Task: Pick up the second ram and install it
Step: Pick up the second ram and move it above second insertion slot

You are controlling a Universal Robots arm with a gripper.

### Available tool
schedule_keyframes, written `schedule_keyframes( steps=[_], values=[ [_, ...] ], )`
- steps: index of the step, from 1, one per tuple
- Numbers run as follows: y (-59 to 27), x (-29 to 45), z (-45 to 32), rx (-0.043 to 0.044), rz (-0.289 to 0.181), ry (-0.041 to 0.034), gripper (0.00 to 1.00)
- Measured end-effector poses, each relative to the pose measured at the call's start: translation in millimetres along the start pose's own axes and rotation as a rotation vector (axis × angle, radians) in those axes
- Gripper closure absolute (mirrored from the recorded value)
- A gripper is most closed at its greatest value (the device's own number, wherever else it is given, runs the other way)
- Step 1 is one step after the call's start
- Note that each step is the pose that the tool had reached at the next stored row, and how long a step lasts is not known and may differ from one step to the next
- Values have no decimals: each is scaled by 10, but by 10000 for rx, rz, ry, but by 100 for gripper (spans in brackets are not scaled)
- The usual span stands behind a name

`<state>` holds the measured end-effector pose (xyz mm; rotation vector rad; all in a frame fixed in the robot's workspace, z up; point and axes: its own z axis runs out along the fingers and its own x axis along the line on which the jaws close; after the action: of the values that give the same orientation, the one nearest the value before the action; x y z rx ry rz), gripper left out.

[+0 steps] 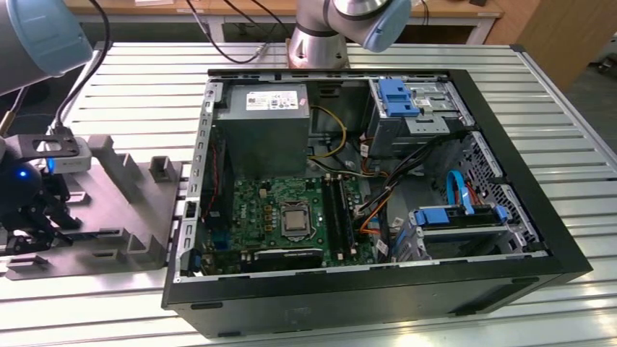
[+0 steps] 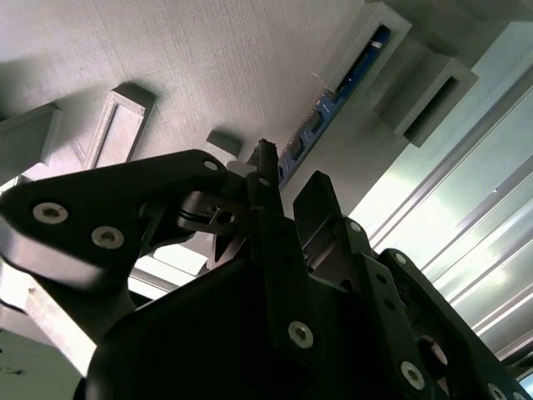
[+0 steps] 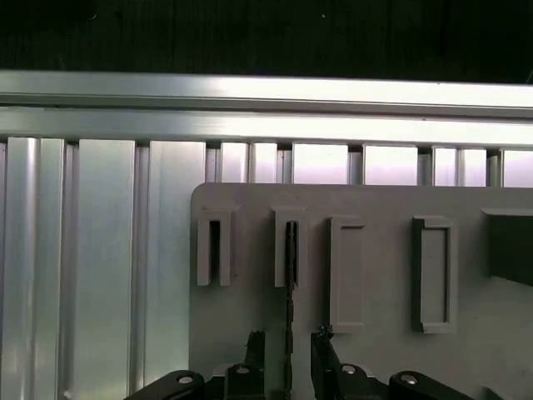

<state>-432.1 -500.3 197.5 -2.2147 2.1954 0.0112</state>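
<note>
- We find the gripper (image 1: 37, 217) low over the grey tray (image 1: 126, 210), at the exterior view's left, on the slatted bench (image 1: 144, 87).
- In both wrist views, the ram (image 3: 291, 250) (image 2: 333, 100) stands on edge in a tray slot.
- The jaws are open, one on either side of the ram, with a gap showing at each side.

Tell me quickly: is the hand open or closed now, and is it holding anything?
Hand: open, straddling the second ram that stands in a slot of the tray; holding nothing.
</note>
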Motion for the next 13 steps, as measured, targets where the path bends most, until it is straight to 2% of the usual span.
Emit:
schedule_keyframes(
  steps=[13],
  values=[
    [0,0,-12,1,0,1,66]
  ],
)
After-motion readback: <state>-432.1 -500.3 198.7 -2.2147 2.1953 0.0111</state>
